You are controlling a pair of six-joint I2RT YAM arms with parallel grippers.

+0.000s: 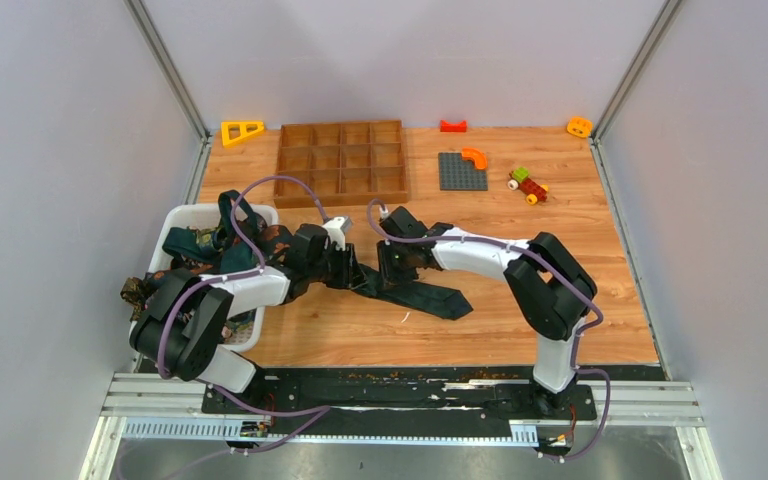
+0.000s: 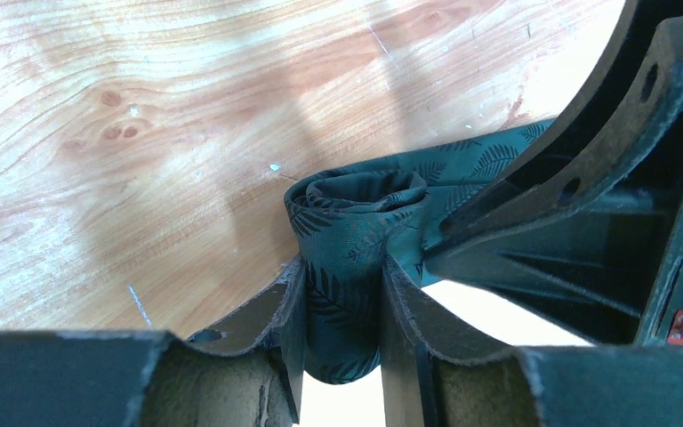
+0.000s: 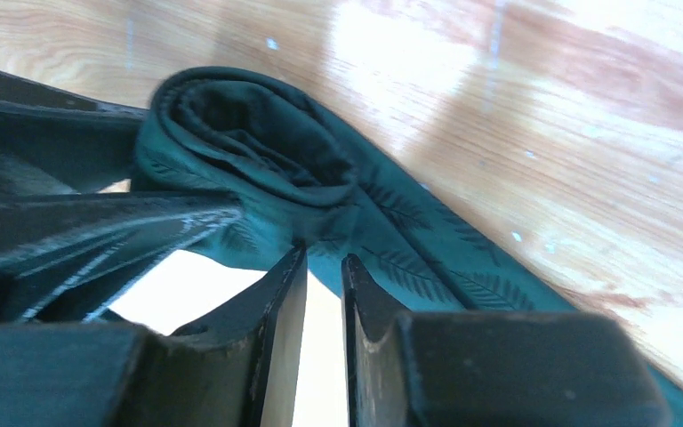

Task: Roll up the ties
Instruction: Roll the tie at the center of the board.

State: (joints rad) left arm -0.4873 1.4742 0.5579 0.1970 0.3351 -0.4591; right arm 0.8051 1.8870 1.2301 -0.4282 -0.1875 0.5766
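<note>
Left wrist view: the left gripper [image 2: 342, 307] is clamped on the rolled end of the teal fern-patterned fabric necktie [image 2: 356, 209], a finger pressed against each side of the coil. Over on the right wrist view, the right gripper [image 3: 322, 267] has its jaws almost together, opening just beside the same tie's roll. From the top external camera, both arms meet over the wooden worktop [image 1: 560, 300], and the unrolled tail lies flat toward the right. More dark patterned ties [image 1: 195, 245] sit heaped in the white plastic bin [image 1: 188, 209] on the left.
</note>
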